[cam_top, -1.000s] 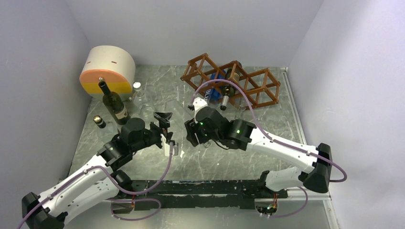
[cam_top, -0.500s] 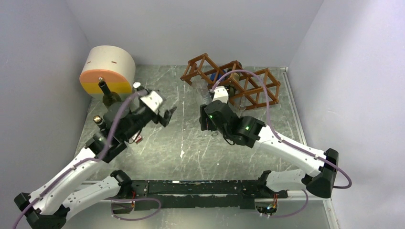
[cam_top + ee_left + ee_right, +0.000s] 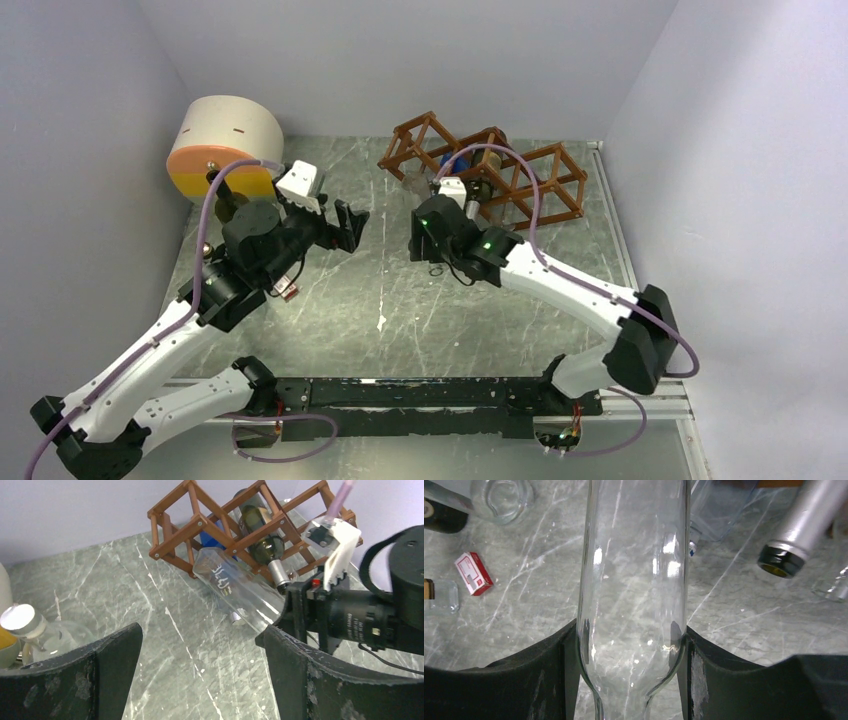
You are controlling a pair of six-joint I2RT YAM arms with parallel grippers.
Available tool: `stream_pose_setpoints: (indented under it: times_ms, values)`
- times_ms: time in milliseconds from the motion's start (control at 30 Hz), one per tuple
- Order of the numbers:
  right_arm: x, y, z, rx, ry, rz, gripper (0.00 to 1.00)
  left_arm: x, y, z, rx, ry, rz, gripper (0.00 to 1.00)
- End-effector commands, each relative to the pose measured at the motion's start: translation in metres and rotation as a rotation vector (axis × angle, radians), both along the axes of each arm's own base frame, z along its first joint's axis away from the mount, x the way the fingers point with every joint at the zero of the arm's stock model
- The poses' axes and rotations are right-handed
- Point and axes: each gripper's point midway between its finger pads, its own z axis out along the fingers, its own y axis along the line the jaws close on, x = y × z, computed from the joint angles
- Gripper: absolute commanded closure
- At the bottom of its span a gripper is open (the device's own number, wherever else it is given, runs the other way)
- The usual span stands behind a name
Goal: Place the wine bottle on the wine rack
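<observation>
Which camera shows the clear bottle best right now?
Left wrist: it shows the clear bottle lengthwise, far end at the rack. Right wrist shows only its body between the fingers; top external mostly hides it behind the right arm.

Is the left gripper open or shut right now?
Open: in the left wrist view the left gripper fingers stand wide apart, gripping nothing.

Clear wine bottle [image 3: 235,587], tilted, base at reddish-brown wine rack [image 3: 199,520] (diamond cells)
</observation>
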Motion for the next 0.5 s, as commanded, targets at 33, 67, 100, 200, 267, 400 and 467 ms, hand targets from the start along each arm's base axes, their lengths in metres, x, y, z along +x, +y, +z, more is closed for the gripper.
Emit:
stream_pose_setpoints:
  times_ms: [33, 67, 100, 200, 267, 400, 467]
  values:
    - [0.035, 0.024, 0.023, 0.129, -0.06, -0.065, 1.0, -0.002, 0.008, -0.008, -0.015, 0.0, 0.031, 0.05]
    - [0.04, 0.025, 0.021, 0.131, -0.057, -0.087, 1.0, -0.002, 0.008, -0.01, -0.01, 0.002, 0.032, 0.05]
    - [0.046, 0.027, 0.019, 0.135, -0.057, -0.103, 1.0, -0.002, 0.009, -0.012, -0.005, 0.004, 0.033, 0.05]
    - [0.06, 0.034, 0.015, 0.15, -0.082, -0.135, 1.0, -0.002, 0.011, -0.017, 0.009, 0.011, 0.04, 0.05]
    - [0.068, 0.04, 0.013, 0.157, -0.093, -0.145, 1.0, -0.003, 0.012, -0.019, 0.012, 0.02, 0.044, 0.05]
    - [0.082, 0.035, 0.008, 0.129, -0.105, -0.235, 1.0, -0.005, 0.015, -0.018, 0.006, 0.012, 0.048, 0.05]
    - [0.086, 0.031, 0.009, 0.127, -0.125, -0.267, 1.0, -0.006, 0.017, -0.017, -0.002, 0.007, 0.051, 0.05]
